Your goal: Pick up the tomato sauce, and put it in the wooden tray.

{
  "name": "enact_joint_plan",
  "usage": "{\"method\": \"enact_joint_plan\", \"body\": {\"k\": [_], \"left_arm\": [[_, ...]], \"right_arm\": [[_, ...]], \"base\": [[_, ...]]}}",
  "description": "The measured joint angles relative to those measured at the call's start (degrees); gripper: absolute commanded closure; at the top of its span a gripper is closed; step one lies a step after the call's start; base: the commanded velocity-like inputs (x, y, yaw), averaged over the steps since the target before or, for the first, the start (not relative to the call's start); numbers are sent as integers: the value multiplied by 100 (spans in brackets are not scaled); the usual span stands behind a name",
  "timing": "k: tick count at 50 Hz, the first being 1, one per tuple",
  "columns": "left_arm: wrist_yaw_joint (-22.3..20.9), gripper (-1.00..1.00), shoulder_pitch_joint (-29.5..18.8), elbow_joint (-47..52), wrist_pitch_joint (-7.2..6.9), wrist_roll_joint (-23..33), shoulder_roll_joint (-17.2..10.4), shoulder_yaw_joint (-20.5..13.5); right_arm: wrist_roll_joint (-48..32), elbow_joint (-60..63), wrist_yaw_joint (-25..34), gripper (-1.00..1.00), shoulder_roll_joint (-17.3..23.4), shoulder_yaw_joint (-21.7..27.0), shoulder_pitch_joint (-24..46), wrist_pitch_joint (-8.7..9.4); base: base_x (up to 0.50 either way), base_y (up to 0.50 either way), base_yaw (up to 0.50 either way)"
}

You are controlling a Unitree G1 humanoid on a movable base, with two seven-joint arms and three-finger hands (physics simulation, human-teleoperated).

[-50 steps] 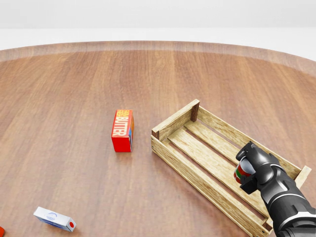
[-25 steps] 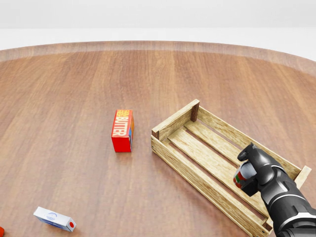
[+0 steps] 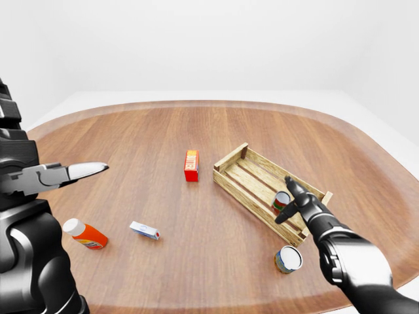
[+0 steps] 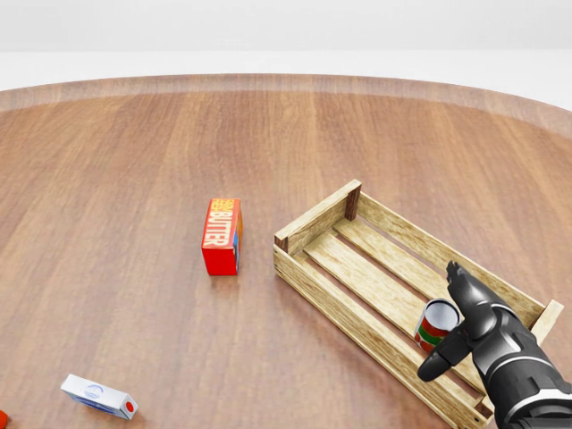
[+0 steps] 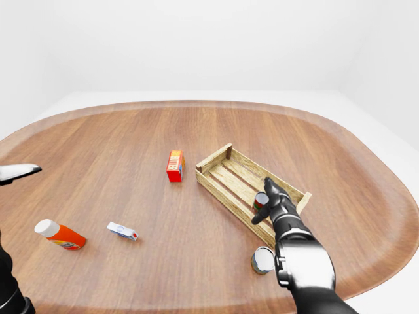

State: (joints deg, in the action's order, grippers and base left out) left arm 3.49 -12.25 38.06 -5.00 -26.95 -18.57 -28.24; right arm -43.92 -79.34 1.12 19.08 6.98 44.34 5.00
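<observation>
The tomato sauce can (image 4: 435, 325), red and green with a silver top, stands slightly tilted inside the wooden tray (image 4: 317, 220), near its lower right end in the head view. My right hand (image 4: 444, 319) is open beside the can. One finger stretches above it and the thumb reaches below it, and neither closes round it. My left hand (image 3: 78, 171) is raised at the far left of the left-eye view, away from the table's things, with its fingers stretched out and empty.
A red butter box (image 4: 222, 236) stands left of the tray. A small white and blue box (image 4: 98, 396) and an orange bottle (image 3: 85, 234) lie at the lower left. Another can (image 3: 288, 259) lies on the table below the tray.
My right hand lowered the can into the tray, then opened its fingers and let go. The can now rests on the tray's slats.
</observation>
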Motion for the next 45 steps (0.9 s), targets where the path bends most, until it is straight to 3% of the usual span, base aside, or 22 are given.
{"method": "enact_joint_plan", "body": {"k": [10,19,37,45], "left_arm": [[4,-100,-3,-3,0,-15,-10,-17],[10,-100,-6,0,0,-29,-18,-26],[25,-100,-10,3,0,-67,-41,-49],[29,-100,-5,14,0,-78,-42,-52]], "right_arm": [[6,-3,-87,-100,-3,9,-28,-51],[-61,15,-489,-100,110,-36,259,-363],[-485,244,-926,-100,665,-318,1757,-1000],[-547,624,-894,-100,1045,-323,2666,-1000]], "base": [[0,0,0],[0,0,0],[0,0,0],[0,0,0]]}}
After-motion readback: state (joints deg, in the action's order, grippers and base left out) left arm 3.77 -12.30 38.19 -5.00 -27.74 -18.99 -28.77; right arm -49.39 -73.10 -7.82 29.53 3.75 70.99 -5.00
